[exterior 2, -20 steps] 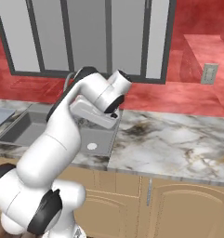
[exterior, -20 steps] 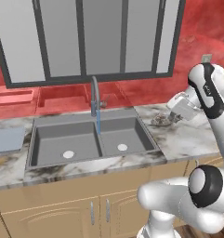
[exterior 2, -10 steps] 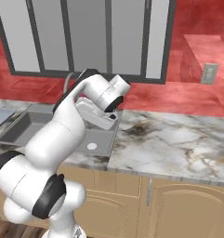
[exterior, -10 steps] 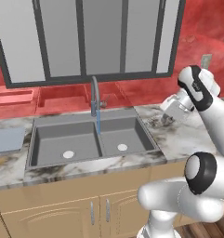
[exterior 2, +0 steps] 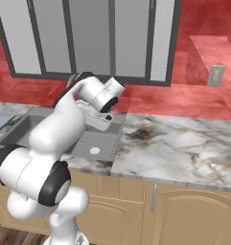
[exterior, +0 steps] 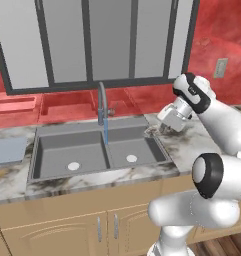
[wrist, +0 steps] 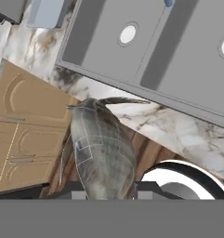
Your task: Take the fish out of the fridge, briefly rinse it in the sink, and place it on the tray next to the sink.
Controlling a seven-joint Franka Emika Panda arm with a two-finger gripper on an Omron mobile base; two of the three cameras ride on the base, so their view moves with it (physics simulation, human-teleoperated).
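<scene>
Two basins of the sink lie left of my claw, which grips the fish above the table; faucet behind, tray far left.

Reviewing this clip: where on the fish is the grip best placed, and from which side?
Across the thick mid-body of the fish, coming from the blunt end opposite the thin curved tail, as the gripper does here. The body is widest there and tapers away; the tail looks too slender to pinch securely.
</scene>
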